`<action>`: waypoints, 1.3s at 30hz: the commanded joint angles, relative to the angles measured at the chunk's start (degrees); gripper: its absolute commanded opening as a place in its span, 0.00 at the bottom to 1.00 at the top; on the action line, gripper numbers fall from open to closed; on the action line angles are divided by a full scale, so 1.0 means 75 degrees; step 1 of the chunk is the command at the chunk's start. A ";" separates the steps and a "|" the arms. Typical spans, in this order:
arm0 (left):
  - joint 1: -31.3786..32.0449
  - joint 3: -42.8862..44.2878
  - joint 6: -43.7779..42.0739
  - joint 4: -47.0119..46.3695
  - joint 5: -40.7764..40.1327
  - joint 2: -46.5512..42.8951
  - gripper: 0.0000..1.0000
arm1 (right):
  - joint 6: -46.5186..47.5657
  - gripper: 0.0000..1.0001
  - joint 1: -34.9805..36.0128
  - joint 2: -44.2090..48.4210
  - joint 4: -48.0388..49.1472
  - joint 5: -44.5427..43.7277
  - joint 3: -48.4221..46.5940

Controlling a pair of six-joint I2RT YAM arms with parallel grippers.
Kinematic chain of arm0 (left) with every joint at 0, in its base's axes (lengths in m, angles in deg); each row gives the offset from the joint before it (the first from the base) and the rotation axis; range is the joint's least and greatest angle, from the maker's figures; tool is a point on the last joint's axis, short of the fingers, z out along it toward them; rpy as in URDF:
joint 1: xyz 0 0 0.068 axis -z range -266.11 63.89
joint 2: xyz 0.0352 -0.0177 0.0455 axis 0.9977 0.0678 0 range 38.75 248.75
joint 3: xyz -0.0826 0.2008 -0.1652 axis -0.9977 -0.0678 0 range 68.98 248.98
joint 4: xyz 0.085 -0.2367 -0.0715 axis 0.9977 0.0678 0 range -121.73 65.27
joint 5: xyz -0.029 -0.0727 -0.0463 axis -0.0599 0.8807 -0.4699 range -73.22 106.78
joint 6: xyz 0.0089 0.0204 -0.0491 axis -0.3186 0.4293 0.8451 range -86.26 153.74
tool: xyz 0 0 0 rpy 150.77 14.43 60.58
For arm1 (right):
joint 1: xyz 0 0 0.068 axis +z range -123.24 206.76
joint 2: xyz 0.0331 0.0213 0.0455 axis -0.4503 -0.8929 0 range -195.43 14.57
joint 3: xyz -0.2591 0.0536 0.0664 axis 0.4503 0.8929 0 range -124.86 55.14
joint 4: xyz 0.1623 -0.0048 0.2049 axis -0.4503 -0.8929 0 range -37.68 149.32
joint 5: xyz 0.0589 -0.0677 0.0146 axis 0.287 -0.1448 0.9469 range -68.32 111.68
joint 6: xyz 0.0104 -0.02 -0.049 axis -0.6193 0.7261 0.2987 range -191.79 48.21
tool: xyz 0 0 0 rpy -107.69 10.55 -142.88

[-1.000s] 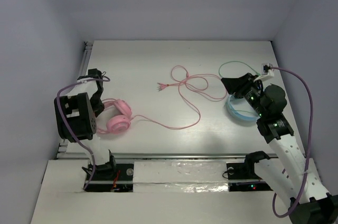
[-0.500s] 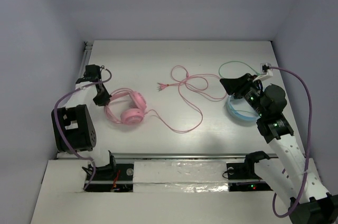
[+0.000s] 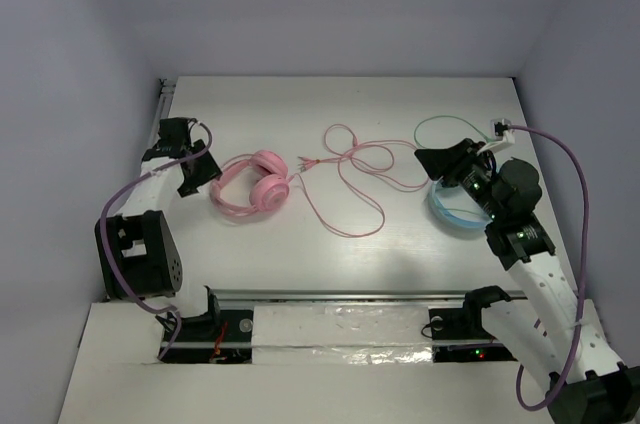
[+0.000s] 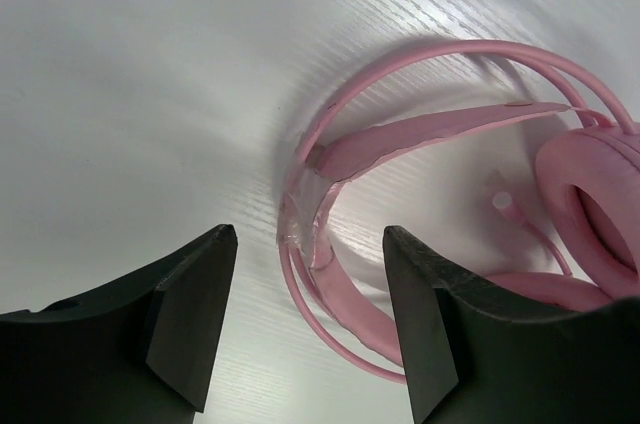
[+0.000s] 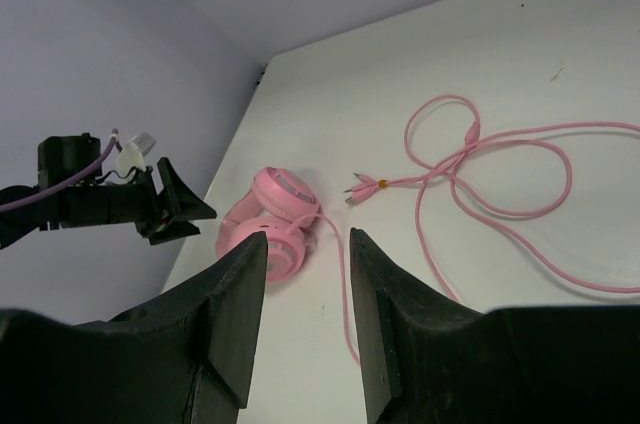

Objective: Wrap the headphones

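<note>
Top external view puts your left gripper, jaws wide and empty, just beside the headphones at table left; their cable sprawls toward centre. Grasp the headband squarely, then let the right gripper, half-open and empty, gather the cable

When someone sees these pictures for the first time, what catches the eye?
The pink headphones lie left of centre on the white table, beside the open left gripper. Their long pink cable sprawls in loose loops across the middle. A light blue round dish sits at the right, by the right gripper.
</note>
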 commanded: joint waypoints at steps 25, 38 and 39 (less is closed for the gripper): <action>0.0960 -0.1048 -0.0176 -0.1287 0.0270 0.1283 0.00 | 0.0031 0.51 0.0025 -0.0593 0.0902 0.0601 0.0126; 0.1429 -0.0508 0.0653 -0.2081 0.4056 -0.2018 0.00 | 0.1527 0.01 0.1922 -0.2604 0.1442 0.1118 -0.0353; 0.1429 -0.0461 0.1049 -0.2258 0.4243 -0.2102 0.00 | 0.1716 0.18 0.2225 -0.2864 0.1348 0.1141 -0.0644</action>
